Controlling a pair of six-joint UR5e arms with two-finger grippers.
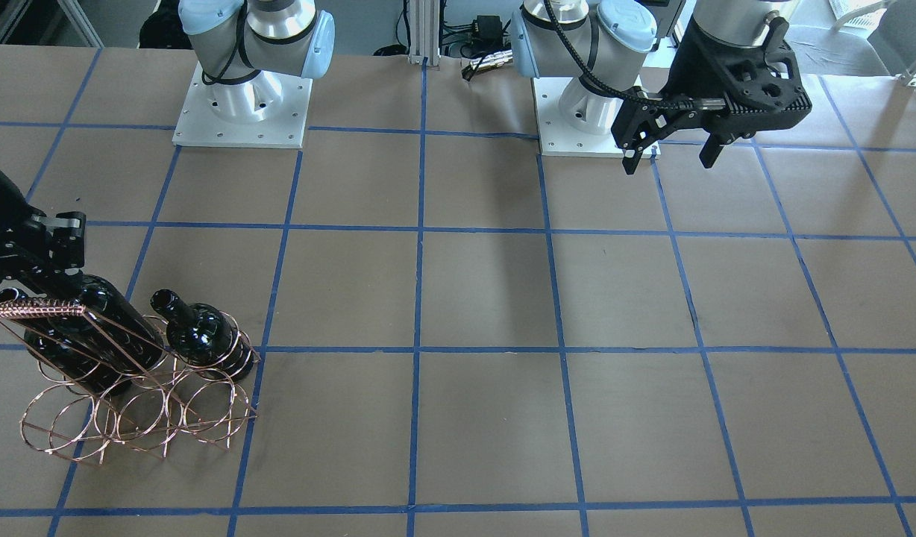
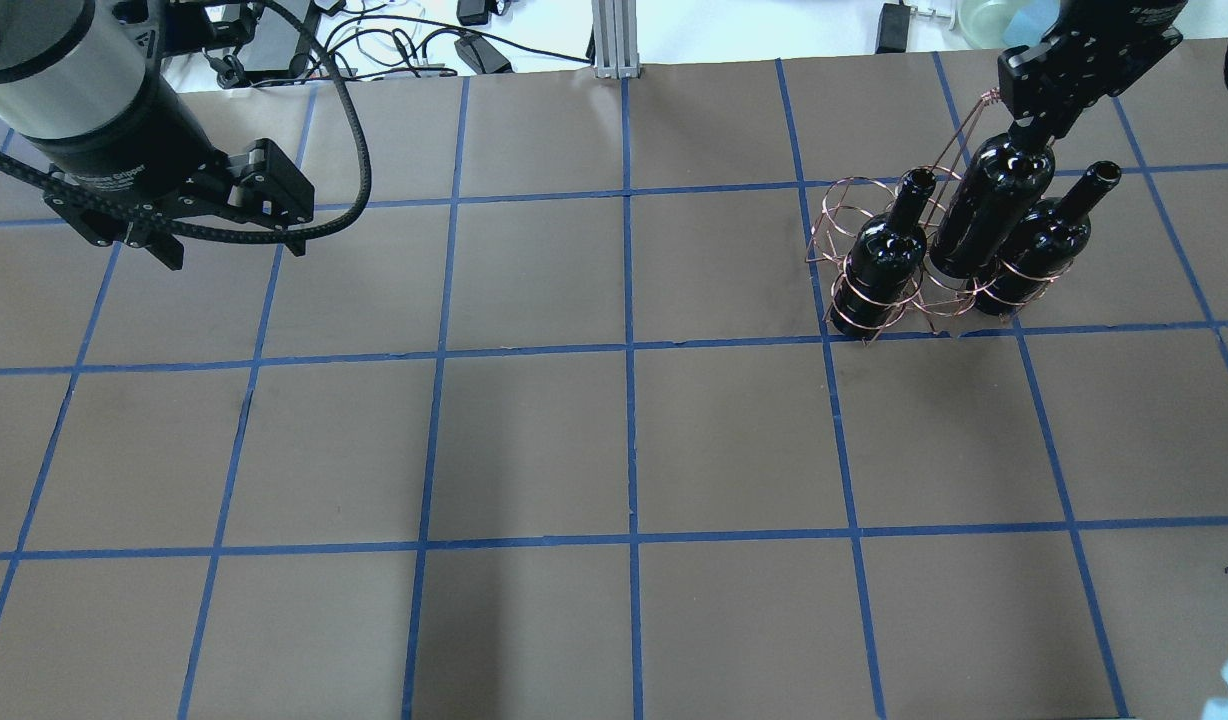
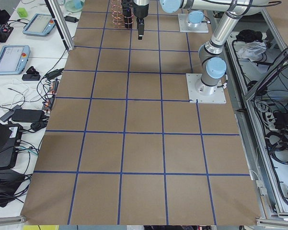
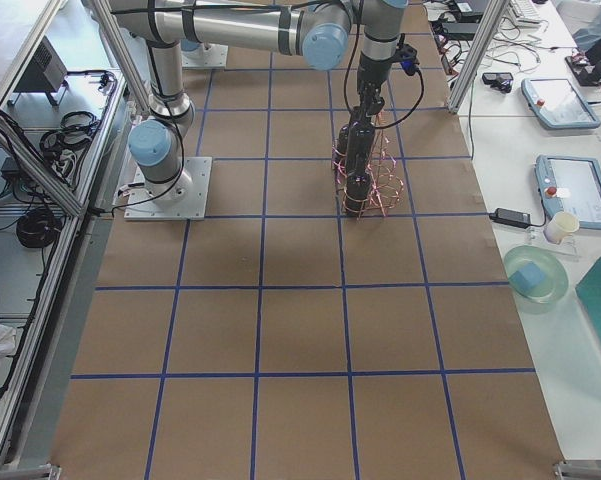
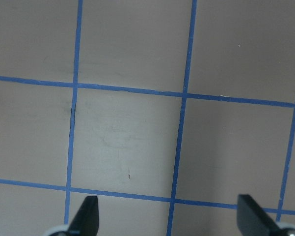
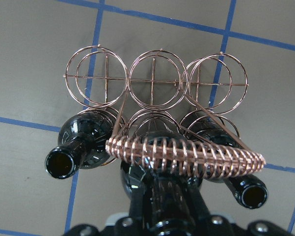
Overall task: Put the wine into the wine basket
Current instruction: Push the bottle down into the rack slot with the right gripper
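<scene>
The copper wire wine basket [image 2: 839,215] stands at the table's far right, its wrapped handle [image 6: 186,155] up. My right gripper [image 2: 1036,125] is shut on the neck of a black wine bottle [image 2: 994,205], tilted, with its lower part in the middle ring of the row nearer the robot. I cannot tell whether it rests on the table. Two look-alike bottles [image 2: 886,255] [image 2: 1042,245] lean in the rings on either side. The three rings of the other row [image 6: 154,76] are empty. My left gripper [image 2: 232,250] is open and empty above bare table far to the left.
The brown table [image 2: 624,450] carries a blue tape grid. The two arm bases [image 1: 242,104] [image 1: 588,112] stand at its robot-side edge. Cables [image 2: 404,45] and a metal post [image 2: 614,35] lie past the far edge.
</scene>
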